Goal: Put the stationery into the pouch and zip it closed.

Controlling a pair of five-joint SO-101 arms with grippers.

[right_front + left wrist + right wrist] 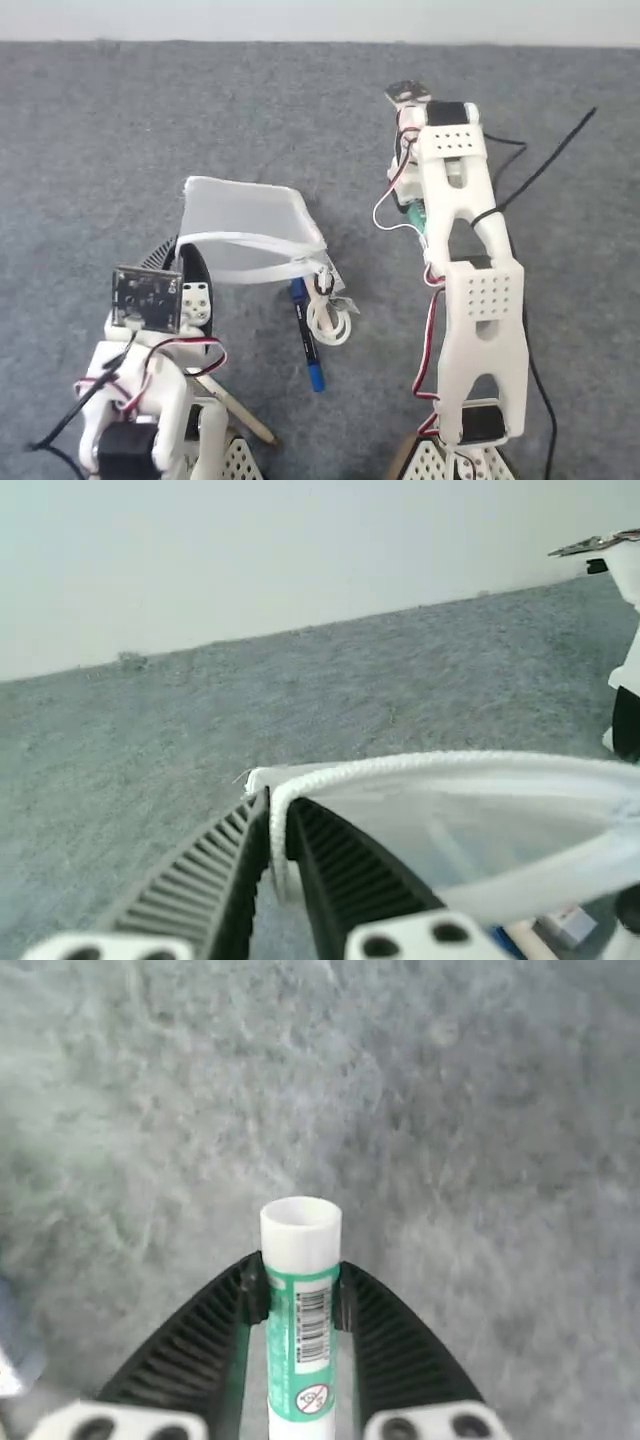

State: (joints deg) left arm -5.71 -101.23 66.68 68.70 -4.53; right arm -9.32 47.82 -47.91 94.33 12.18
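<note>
The pouch (245,228) is a white, translucent mesh bag with a thick woven rim. It is held up above a grey, short-pile carpet (100,150) with its mouth gaping open. The left gripper (272,810) is clamped on the pouch's rim: its black, ribbed jaws pinch the woven edge at one end of the mouth and hold that edge raised off the carpet. A slim pen (307,340), with a black barrel and blue ends, lies flat on the carpet just beside the pouch, one end near the pouch's far corner. A white looped cord (332,322) lies at that same corner, just beside the pen. The right gripper (300,1280) is well apart from the pouch, above bare carpet. Its ribbed jaws are closed on a cylindrical glue stick (300,1350) with a green label and a smooth white round end protruding past the fingertips.
</note>
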